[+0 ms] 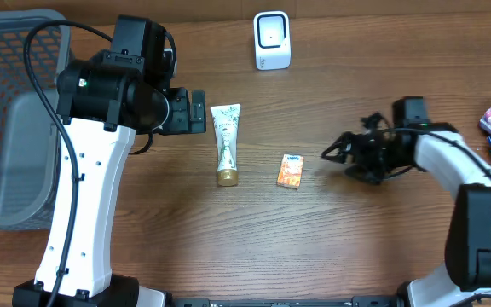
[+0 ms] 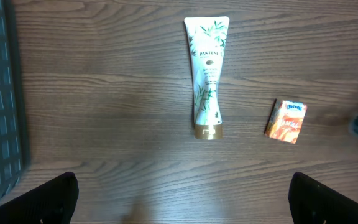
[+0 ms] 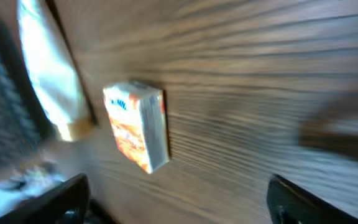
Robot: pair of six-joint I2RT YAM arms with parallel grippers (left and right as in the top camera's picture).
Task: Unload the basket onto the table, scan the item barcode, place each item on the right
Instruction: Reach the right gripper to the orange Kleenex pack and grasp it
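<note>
Overhead: white scanner [image 1: 272, 40] stands at the far edge of the table [image 1: 356, 247], window facing the arms. Two candidate items lie flat mid-table: a white tube [image 1: 225, 143], cap toward the robot, and a small orange box [image 1: 291, 170] beside it, apart from it. Neither is near the scanner. Left gripper [image 1: 199, 112] hovers just beside the tube's crimped end. Right gripper [image 1: 335, 149] sits low, near the box on its right side, not touching it. Grey basket [image 1: 7, 119] at far left.

Left wrist: looks straight down on the tube and box, both free on the wood, basket edge at the left. Both fingertips [image 2: 48, 199] show at the bottom corners, spread wide with only bare table between; this gripper is open and empty.

Right wrist: blurred. The box lies on the table ahead, one narrow side facing the camera, tube beyond it. Fingers [image 3: 316, 199] sit in the two lower corners, wide apart, nothing between; open and empty. No barcode legible in any view.

Status (judgement): no item is held or at the scanner, so the scan looks not yet done. Remaining: grasp an item, likely the box, which is nearest the right gripper; lift it; turn the barcode toward the scanner window.
</note>
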